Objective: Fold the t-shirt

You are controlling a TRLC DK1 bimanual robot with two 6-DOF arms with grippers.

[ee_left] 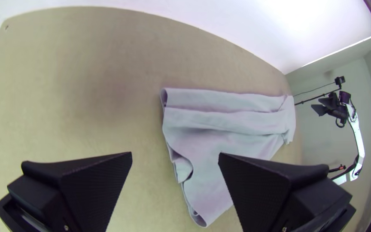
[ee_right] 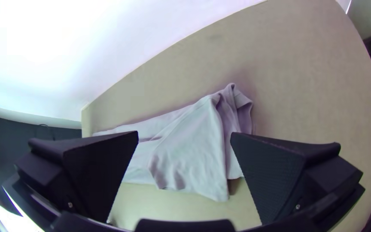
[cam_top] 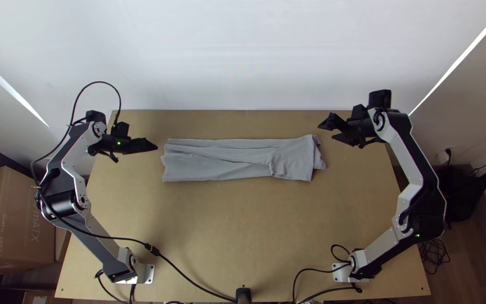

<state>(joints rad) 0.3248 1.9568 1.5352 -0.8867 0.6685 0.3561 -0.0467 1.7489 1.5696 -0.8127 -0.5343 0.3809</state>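
Observation:
The grey t-shirt (cam_top: 215, 163) lies on the table as a long folded strip running left to right, with creases along it and a rumpled right end. My left gripper (cam_top: 154, 147) is just beyond the strip's left end, apart from it. Off the right end, somewhat farther from the near edge, is my right gripper (cam_top: 327, 128), also not touching cloth. In the left wrist view, the left gripper (ee_left: 174, 157) stands open, the shirt's layered end (ee_left: 202, 129) below it. The right wrist view has the right gripper (ee_right: 184, 135) open over the shirt's rumpled end (ee_right: 194, 150).
The wooden table (cam_top: 226, 236) has bare surface in front of the shirt and a white wall behind it. Black cables (cam_top: 189, 278) run along the near edge between the arm bases. A cardboard box (cam_top: 15, 219) stands left of the table.

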